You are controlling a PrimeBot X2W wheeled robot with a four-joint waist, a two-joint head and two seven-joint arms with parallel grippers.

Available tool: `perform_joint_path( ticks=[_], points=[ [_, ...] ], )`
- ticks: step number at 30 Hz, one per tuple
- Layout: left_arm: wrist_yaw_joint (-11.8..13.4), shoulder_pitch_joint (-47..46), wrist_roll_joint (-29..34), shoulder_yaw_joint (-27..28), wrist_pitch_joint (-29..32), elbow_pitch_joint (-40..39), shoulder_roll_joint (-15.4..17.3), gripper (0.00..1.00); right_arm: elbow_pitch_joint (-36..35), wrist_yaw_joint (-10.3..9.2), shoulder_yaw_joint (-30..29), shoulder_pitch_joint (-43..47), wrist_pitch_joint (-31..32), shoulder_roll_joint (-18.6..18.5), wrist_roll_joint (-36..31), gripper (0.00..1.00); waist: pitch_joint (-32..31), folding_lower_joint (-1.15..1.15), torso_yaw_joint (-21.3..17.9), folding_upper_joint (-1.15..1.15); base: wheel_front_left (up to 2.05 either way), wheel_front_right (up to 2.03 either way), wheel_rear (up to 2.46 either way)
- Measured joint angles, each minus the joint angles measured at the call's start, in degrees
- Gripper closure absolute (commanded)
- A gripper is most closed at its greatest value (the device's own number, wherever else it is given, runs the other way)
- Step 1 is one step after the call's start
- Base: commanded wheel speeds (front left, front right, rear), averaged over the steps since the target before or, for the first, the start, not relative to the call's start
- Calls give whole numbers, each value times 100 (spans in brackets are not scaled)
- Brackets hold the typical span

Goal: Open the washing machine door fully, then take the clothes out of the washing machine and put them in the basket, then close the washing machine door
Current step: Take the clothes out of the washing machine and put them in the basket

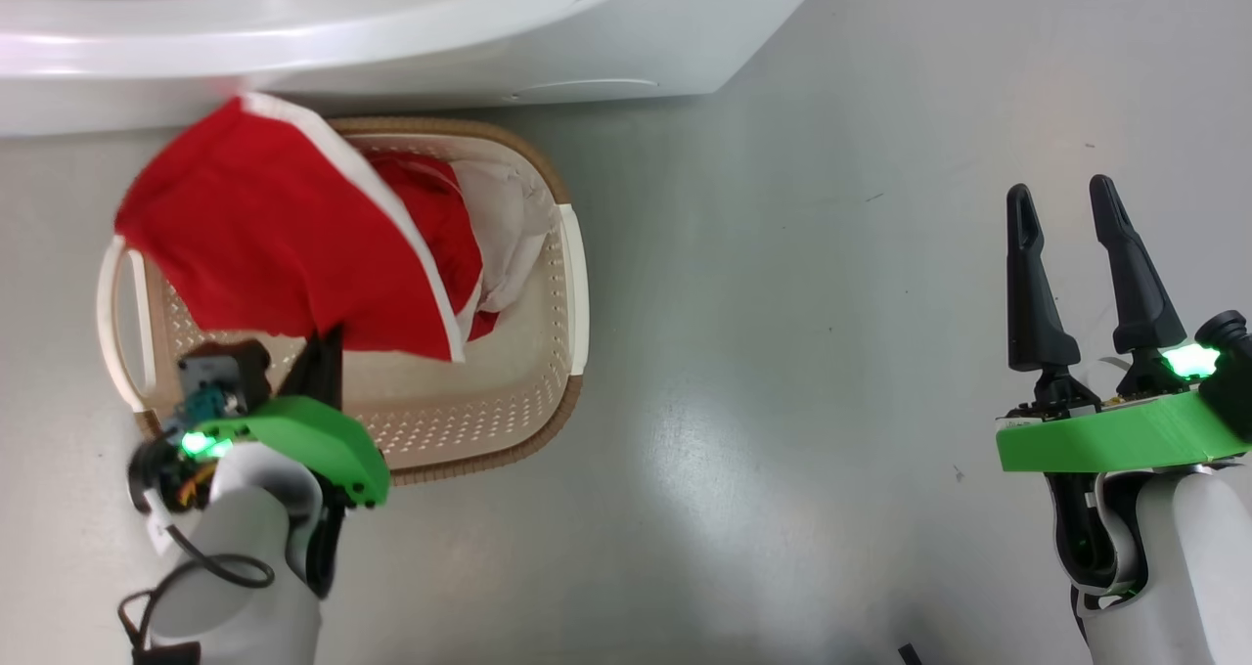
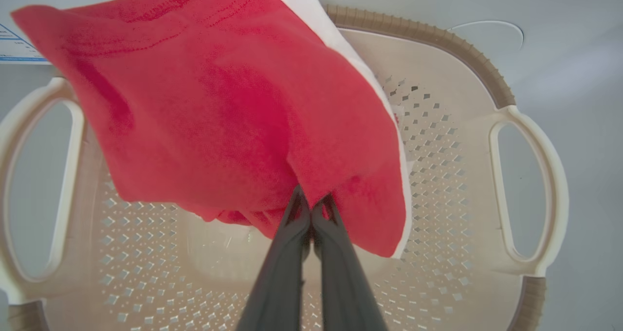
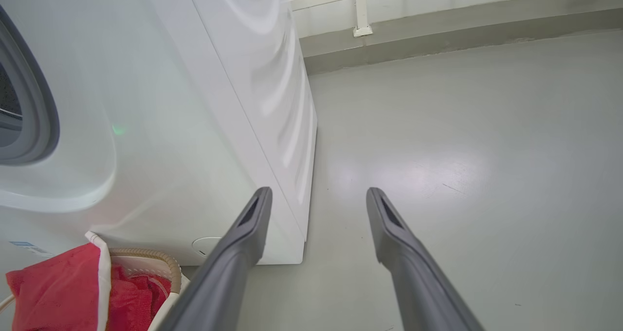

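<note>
My left gripper (image 2: 311, 207) has its two fingers pressed tight together on the near edge of a red garment (image 2: 219, 117). From that pinch the garment spreads out far and to the left, toward the washing machine (image 1: 391, 49). A white band (image 1: 391, 215) runs down its right edge, from the far end by the machine to the near right corner. The garment hangs over the far left part of the basket (image 1: 489, 391) and hides that part.

The basket sits on the grey floor (image 1: 782, 352), just in front of the washing machine. Its long way runs left to right, with a white handle (image 1: 577, 284) at the right end and another handle (image 1: 112, 323) at the left end. Inside, on the far right side, lie a second red piece (image 1: 440, 225) and a white cloth (image 1: 509, 235), bunched up and touching each other. The near part of the basket floor is bare, and I see its little holes.

My right gripper (image 1: 1061, 196) is well off to the right, above bare floor. Its fingers are spread apart and hold nothing. They point far, toward the right corner of the machine. In the right wrist view I see the grey seal (image 3: 39, 102) around the machine's opening.
</note>
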Motion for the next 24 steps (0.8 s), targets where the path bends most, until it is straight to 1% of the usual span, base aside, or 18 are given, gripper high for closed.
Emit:
perform_joint_path(
  ticks=[6,12,16,20,21,22,24],
  points=[
    [0,-28,-220,-229,0,485,-16,100,-10,0,-4,-2,0,0,0,0,70,0,0,0,0,0,0],
    [0,-160,-314,-314,0,487,-9,100,-18,0,-11,-70,0,0,-41,0,126,0,25,0,0,0,0],
    [0,-238,-328,-315,0,406,5,72,-30,0,-12,-117,0,-1,-41,0,122,0,32,0,0,0,0],
    [0,-240,-328,-308,0,324,13,60,-1,0,-12,-117,0,-1,-41,0,58,0,38,0,0,0,0],
    [0,-239,-328,-302,0,287,13,53,10,0,-12,-117,0,-1,-41,0,32,0,41,0,0,0,0],
    [0,-237,-328,-293,0,248,13,46,20,0,-11,-117,0,-1,-41,0,1,0,44,0,0,0,0],
    [0,-228,-328,-265,0,169,13,22,33,0,-12,-116,0,-1,-41,0,-67,0,48,0,0,0,0]
  ],
)
